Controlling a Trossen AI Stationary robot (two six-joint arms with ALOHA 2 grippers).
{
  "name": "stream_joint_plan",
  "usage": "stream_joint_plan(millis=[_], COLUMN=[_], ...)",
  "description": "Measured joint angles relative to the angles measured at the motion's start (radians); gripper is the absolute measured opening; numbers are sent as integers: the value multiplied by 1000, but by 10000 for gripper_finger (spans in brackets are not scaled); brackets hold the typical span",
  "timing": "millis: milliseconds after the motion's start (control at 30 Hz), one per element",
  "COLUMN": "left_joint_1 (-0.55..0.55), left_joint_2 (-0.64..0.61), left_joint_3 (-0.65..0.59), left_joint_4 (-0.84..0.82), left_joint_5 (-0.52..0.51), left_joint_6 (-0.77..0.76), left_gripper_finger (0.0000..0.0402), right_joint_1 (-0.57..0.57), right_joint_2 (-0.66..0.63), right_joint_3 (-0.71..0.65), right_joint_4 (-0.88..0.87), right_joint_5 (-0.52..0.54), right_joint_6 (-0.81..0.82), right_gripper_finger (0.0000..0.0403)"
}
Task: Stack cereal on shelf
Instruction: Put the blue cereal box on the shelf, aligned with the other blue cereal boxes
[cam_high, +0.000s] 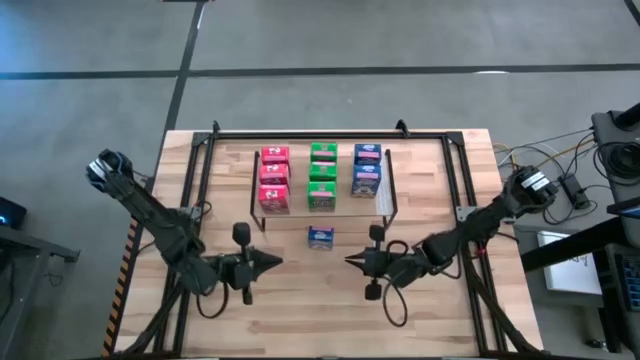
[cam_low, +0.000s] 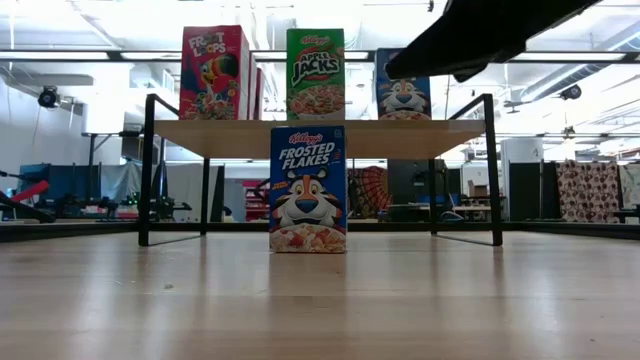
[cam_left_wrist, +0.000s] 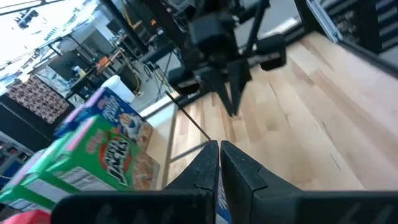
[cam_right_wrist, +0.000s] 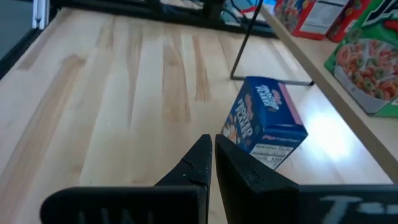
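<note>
The shelf (cam_low: 400, 137) stands at the table's far middle, a wood board on thin black legs. On top of it stand red cereal boxes (cam_high: 273, 181), green ones (cam_high: 322, 176) and blue ones (cam_high: 366, 170), in three rows. One blue cereal box (cam_high: 320, 237) (cam_low: 308, 188) stands upright on its bottom end on the table, just in front of the shelf. My left gripper (cam_high: 277, 263) and my right gripper (cam_high: 350, 262) hang shut near the table's middle, tips facing each other, nearer than the lone box. Nothing is between the fingers of either one (cam_left_wrist: 219, 149) (cam_right_wrist: 213, 146).
A bigger black frame (cam_high: 300, 135) runs round the table's far and side edges. Bare wood lies between the grippers and the near edge. In the low view, part of a dark arm (cam_low: 470, 35) crosses the upper right above the shelf.
</note>
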Motion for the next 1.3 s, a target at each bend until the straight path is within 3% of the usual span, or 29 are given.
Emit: stream_joint_plan(millis=[133,367,967,1167,1300], left_joint_1=[0,22,119,130,132], left_joint_2=[53,111,216,235,244], left_joint_3=[0,0,0,0,0], left_joint_4=[-2,-56,-82,-76,-76], left_joint_5=[15,209,198,107,100], left_joint_6=[-13,-55,-128,-138,-137], left_gripper_finger=[0,0,0,0,0], right_joint_1=[-17,-39,-129,-133,-137], right_joint_2=[1,22,94,94,104], right_joint_3=[-20,-21,-21,-21,-21], right_joint_4=[59,152,220,222,222], right_joint_5=[0,-1,-2,0,-2], right_joint_6=[-45,-118,-120,-115,-72], right_gripper_finger=[13,13,13,13,13])
